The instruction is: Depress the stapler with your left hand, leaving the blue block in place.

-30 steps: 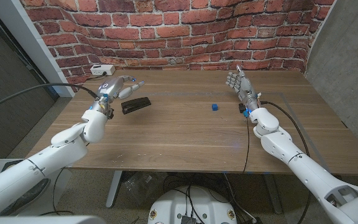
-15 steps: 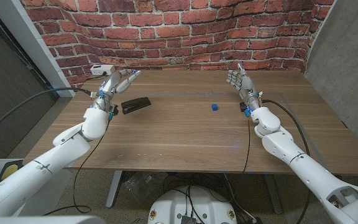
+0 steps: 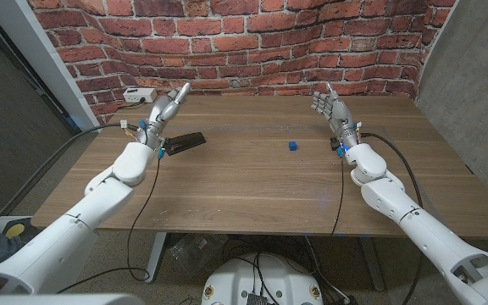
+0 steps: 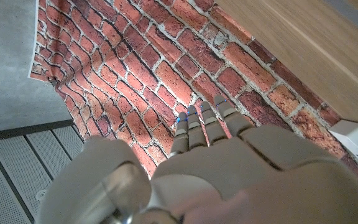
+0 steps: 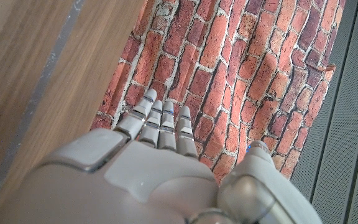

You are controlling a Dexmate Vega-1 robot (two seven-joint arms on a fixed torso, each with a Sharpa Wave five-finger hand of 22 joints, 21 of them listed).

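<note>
1. The white box (image 3: 139, 94) with a cable sits at the far left corner of the wooden table (image 3: 252, 186), against the brick wall (image 3: 244, 38).
2. The left hand (image 3: 164, 108) is raised off the table, fingers straight and close together, pointing up toward the wall, and it holds nothing. The left wrist view shows the same — extended fingers (image 4: 205, 121) against brick, nothing between them.
3. The stapler (image 3: 185, 142) lies flat just on the near side of that hand and a little toward the table's middle. Its long axis runs roughly left to right, the right end tilted slightly away from the robot. So the fingertips point away from it; my read is that the hand would have to tip forward and come down over it to press.
4. The blue block (image 3: 292, 146) stands further right, well apart from the stapler and near mid-table, untouched.
5. The right hand (image 3: 329, 110) is upright at the far right, fingers extended and slightly fanned, empty — nearer the block than the stapler. The left hand is plainly the closer one for the press.
</note>
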